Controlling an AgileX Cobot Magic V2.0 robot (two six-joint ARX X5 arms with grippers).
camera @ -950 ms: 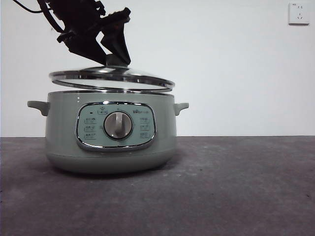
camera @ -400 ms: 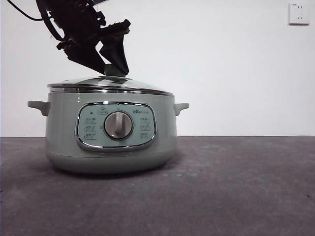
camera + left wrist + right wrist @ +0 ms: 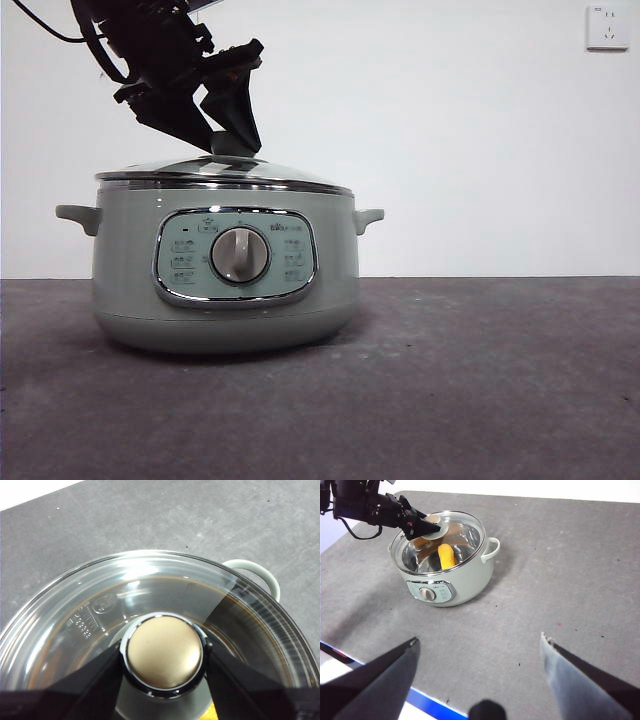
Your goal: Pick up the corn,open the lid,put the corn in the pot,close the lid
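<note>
The sage-green pot (image 3: 225,300) stands on the dark table with its glass lid (image 3: 225,172) seated flat on the rim. My left gripper (image 3: 228,140) reaches down from the upper left and is shut on the lid's knob (image 3: 164,652), one jaw pressed to each side. The yellow corn (image 3: 446,555) lies inside the pot, seen through the glass in the right wrist view. My right gripper (image 3: 480,639) hangs open and empty high above the table, well away from the pot (image 3: 465,582).
The pot's side handles (image 3: 368,218) stick out left and right, and its dial (image 3: 240,255) faces the front camera. A wall socket (image 3: 607,27) sits at the upper right. Blue-edged table border (image 3: 427,702) runs under the right gripper.
A second ago the lid hung tilted just above the pot in the left gripper. It has come down and sits on the rim. Over the last half second nothing visibly moved.
</note>
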